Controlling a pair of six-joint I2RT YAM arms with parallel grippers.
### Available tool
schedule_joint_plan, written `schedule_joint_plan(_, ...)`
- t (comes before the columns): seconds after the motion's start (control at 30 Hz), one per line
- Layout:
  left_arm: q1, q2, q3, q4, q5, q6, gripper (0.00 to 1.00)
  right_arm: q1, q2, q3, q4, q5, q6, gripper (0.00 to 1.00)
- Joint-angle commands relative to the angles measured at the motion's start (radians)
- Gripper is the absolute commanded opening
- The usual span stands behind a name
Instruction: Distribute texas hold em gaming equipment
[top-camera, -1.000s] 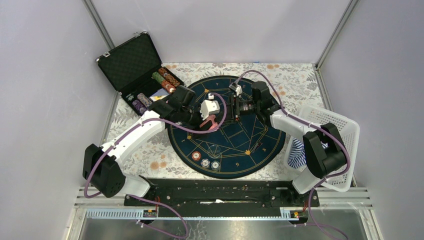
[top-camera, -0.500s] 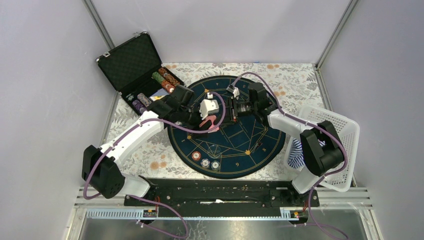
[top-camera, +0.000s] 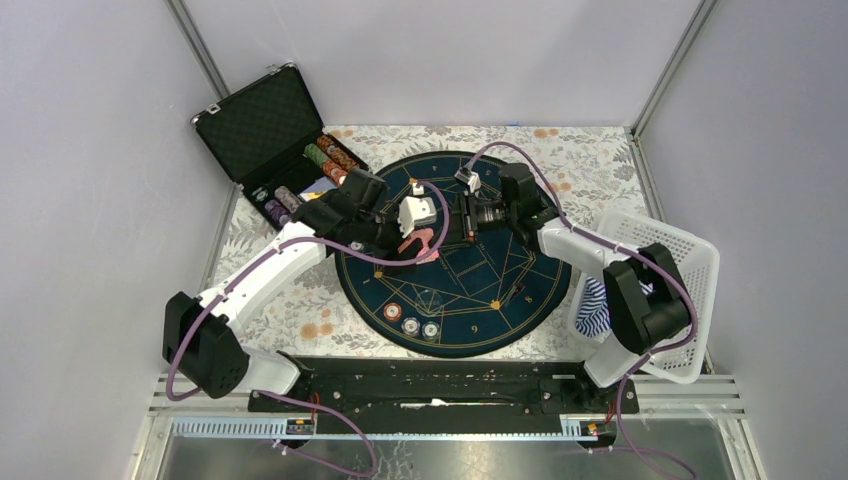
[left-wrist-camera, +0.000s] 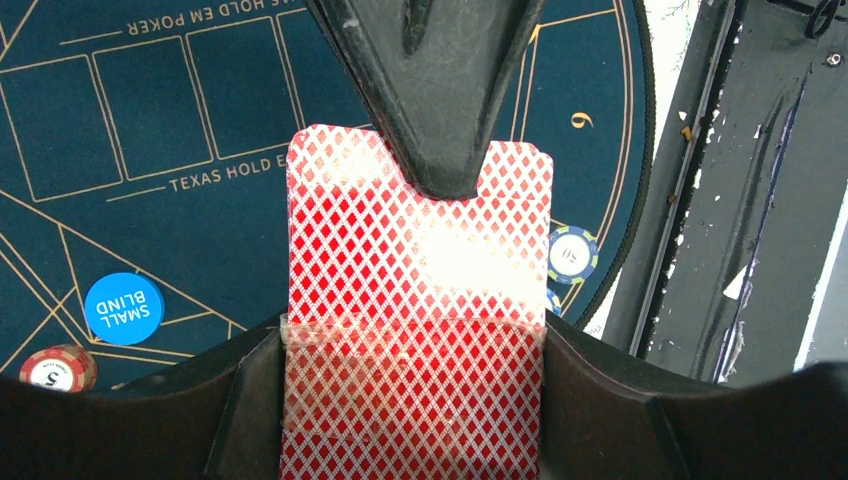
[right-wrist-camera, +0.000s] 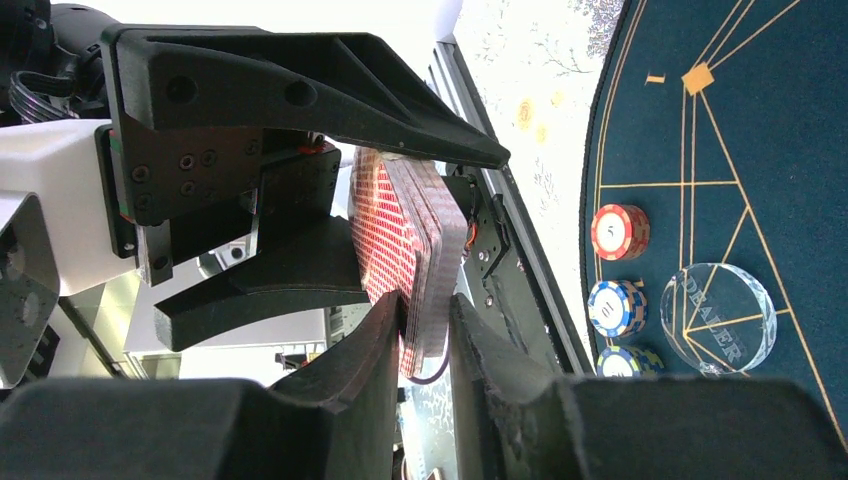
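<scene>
Our right gripper (right-wrist-camera: 425, 312) is pinched on one edge of the deck (right-wrist-camera: 405, 225), it seems across most or all of its thickness. The left gripper (left-wrist-camera: 425, 290) clamps the same deck by its side edges, in the air above the mat (top-camera: 500, 290). To do this step well, we judge that we should keep the deck square and the left grip firm, so that the cards do not fan out or drop.

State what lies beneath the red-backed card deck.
The blue poker mat, its lettering cut off by the deck. A blue-edged chip peeks out from one side; whatever else lies beneath is covered.
</scene>
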Motion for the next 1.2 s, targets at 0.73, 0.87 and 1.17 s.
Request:
schedule_joint_plan(0.73, 0.018, -0.033, 0.026, 0.076, 0.07, -0.008, 0.0, 0.05, 0.042, 0.032, 0.161, -0.029, 0.147, 0.49)
schedule_joint_plan(0.87, 0.012, -0.03, 0.021, 0.077, 0.053, -0.008, 0.04, 0.052, 0.043, 0.033, 0.157, -0.024, 0.144, 0.35)
schedule_joint_plan(1.17, -0.013, 0.005, 0.066, 0.015, -0.048, 0.01, 0.56, 0.054, 0.039, 0.029, 0.146, -0.028, 0.133, 0.0)
